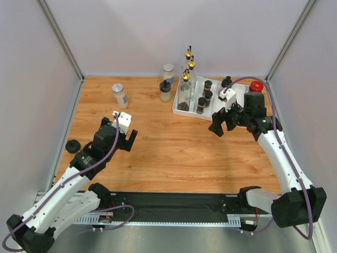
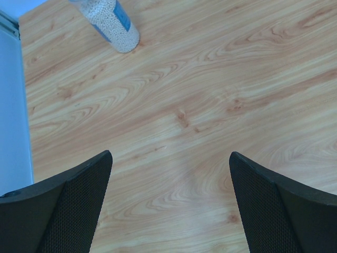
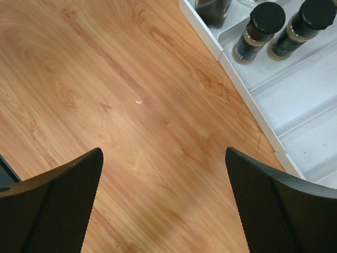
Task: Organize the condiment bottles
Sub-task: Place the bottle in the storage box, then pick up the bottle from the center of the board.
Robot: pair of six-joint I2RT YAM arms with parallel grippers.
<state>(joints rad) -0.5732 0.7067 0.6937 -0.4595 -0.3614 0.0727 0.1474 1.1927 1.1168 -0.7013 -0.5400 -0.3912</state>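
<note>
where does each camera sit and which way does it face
Top external: above and behind the robot, looking down on the wooden table; left arm and right arm show.
Left wrist: on that arm, facing down at bare wood; left fingers open below.
Right wrist: likewise, right fingers open, white divided tray at right.
Shared: top and left wrist see the silver-lidded clear jar of white beads.

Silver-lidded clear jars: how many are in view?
2. One jar stands alone at the rear left of the table; the other jar stands near the back edge, just left of the white tray. The tall bottles might hide another.
</note>
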